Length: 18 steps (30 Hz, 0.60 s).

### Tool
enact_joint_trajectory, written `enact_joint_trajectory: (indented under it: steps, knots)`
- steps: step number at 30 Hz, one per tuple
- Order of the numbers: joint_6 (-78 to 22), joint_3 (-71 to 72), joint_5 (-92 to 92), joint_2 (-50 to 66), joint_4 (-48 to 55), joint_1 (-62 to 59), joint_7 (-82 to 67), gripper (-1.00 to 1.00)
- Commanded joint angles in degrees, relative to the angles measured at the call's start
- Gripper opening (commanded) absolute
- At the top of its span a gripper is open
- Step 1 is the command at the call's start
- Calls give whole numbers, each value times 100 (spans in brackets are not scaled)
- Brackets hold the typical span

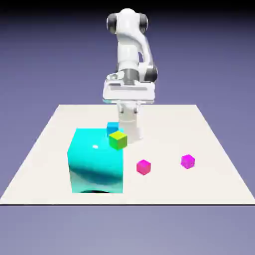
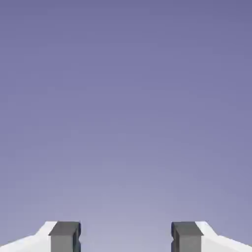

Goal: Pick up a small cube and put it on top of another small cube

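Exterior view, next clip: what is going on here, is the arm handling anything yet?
Nothing is held yet. The white arm is raised at the table's far edge, and the hand view shows only backdrop between the gripper, its jaws wide apart. The hot-pink cube and the purple-magenta cube sit apart on the table. A yellow-green cube sits on top of the big cyan block.

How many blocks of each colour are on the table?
Cyan: 1, the big cyan block
Blue: 1, a small blue cube on top of it, towards the back
Yellow-green: 1, a small cube
Hot pink: 1, the hot-pink cube
Purple-magenta: 1, the purple-magenta cube
Total: 5 blocks
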Motion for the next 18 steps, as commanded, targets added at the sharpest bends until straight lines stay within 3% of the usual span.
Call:
enact_joint_trajectory:
  steps: [1,11,18]
  knots:
    - [-212,-93,249,-13,73,145,21,0]
    - [-2386,-1069,2060,1306,386,2127,-952,0]
    - [-1531,-707,363,2696,-316,1997,-2136,0]
